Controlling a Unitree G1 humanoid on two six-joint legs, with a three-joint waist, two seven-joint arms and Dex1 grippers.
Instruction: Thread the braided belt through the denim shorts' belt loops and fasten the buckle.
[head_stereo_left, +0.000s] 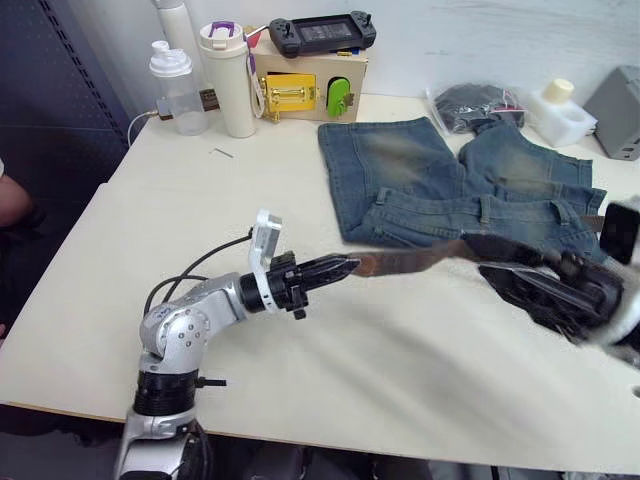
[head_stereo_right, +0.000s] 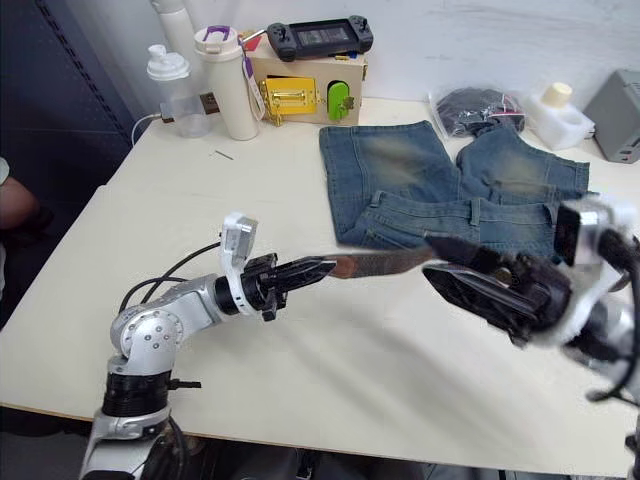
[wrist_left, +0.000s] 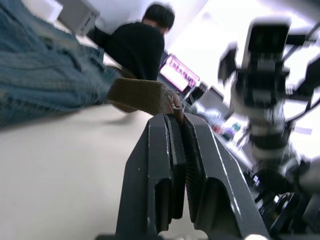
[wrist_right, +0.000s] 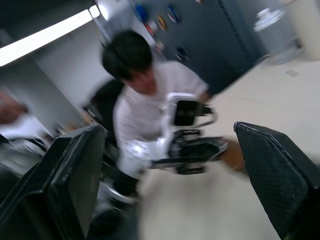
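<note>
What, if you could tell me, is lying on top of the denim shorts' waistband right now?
The braided belt runs along the near waistband edge of the denim shorts, its free end pinched in the left gripper. The open right gripper covers a middle stretch of the belt, and the buckle cannot be seen.

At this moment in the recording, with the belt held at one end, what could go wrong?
1. The left gripper pinches only the very tip of the braided belt between its fingertips, as the left wrist view shows; a tug could pull it free.
2. The belt is stretched above the table, so pulling could drag the denim shorts and shift the belt loops.
3. The right gripper is open close to the belt and might snag it.
</note>
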